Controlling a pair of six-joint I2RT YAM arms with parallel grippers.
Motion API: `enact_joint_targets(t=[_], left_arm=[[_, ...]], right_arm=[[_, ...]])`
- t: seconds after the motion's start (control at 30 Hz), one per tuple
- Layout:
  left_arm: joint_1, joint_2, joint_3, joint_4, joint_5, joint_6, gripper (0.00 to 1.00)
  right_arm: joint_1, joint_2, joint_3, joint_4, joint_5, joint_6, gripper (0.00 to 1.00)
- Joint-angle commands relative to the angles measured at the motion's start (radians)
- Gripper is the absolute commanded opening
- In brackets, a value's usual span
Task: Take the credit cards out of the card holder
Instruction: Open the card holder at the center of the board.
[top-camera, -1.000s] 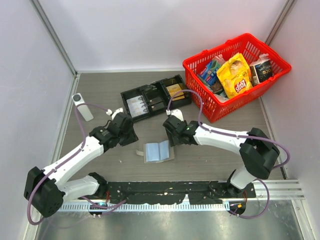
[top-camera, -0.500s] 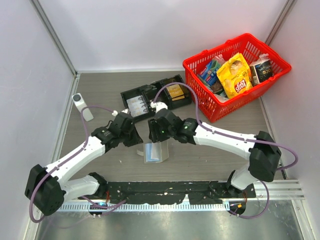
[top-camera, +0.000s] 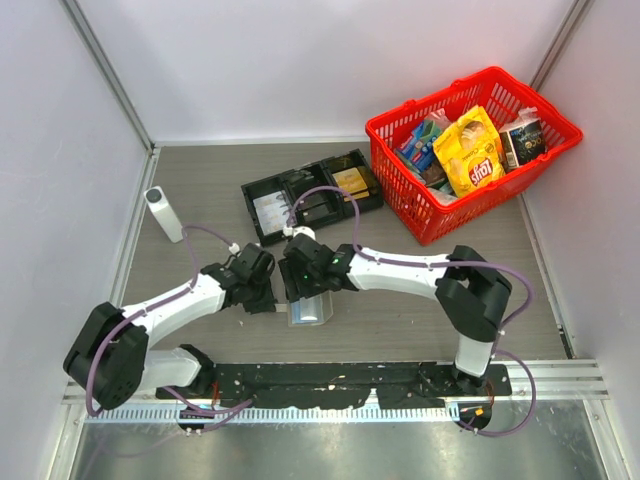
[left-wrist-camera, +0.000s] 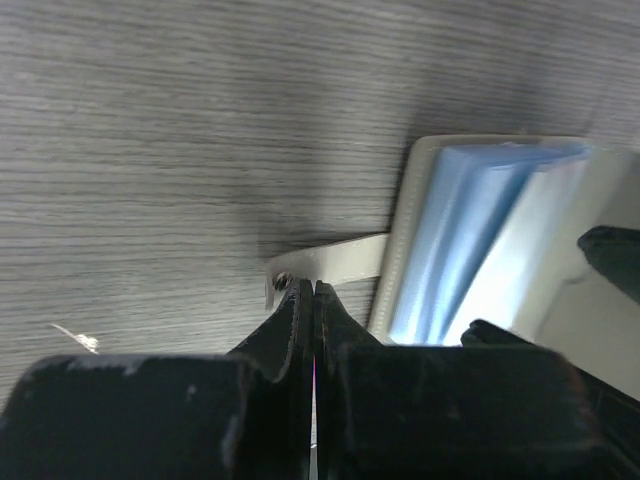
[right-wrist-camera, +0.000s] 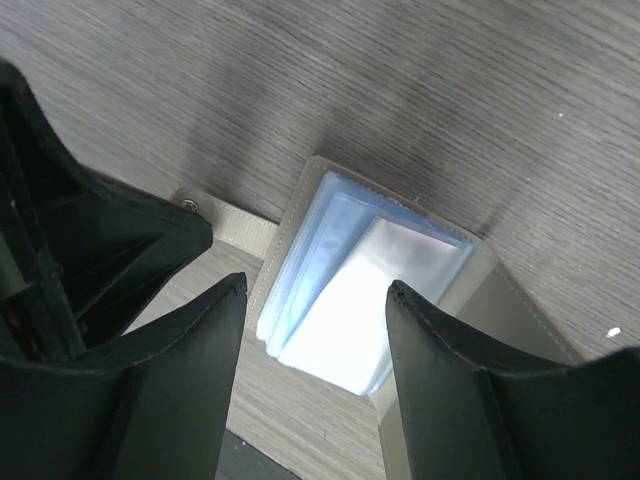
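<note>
I'm bringing the left gripper down to the strap (left-wrist-camera: 340, 258) of the card holder (right-wrist-camera: 510, 295), its fingers closed flat, to anchor the holder open at mid-table. The right gripper (right-wrist-camera: 315, 290) is hovering with its fingers wide astride the credit cards (left-wrist-camera: 470, 250). I'm planning to lower it squarely and nip 1 exposed card edge, not the flap.

Holder (right-wrist-camera: 512, 292) lies under my right claw (right-wrist-camera: 315, 290), cards (right-wrist-camera: 340, 265) inside; its strap (left-wrist-camera: 335, 258) reaches left to my left claw (left-wrist-camera: 306, 290).
</note>
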Motion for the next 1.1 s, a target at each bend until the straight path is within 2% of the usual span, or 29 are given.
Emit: enact_joint_targets(t=[0.0,0.27,0.63,0.83,1.07], left_arm=[[0.013,0.001,-0.039,0.062,-0.050,0.012,0.00],[0.031,-0.001,-0.103,0.100,-0.047,-0.014,0.00],[0.048,-0.040,-0.122,0.126,-0.001,-0.032,0.00],[0.048,-0.119,-0.076,0.125,0.009,-0.045,0.01],[0.049,-0.083,-0.015,0.172,0.101,-0.049,0.03]], right_arm=[[0.033,0.062,0.110,-0.068,0.144,0.041,0.64],[0.062,0.155,0.183,-0.187,0.263,0.053,0.67],[0.087,0.215,0.219,-0.285,0.357,0.061,0.65],[0.089,0.214,0.193,-0.270,0.346,0.064,0.56],[0.087,0.206,0.146,-0.229,0.323,0.065,0.46]])
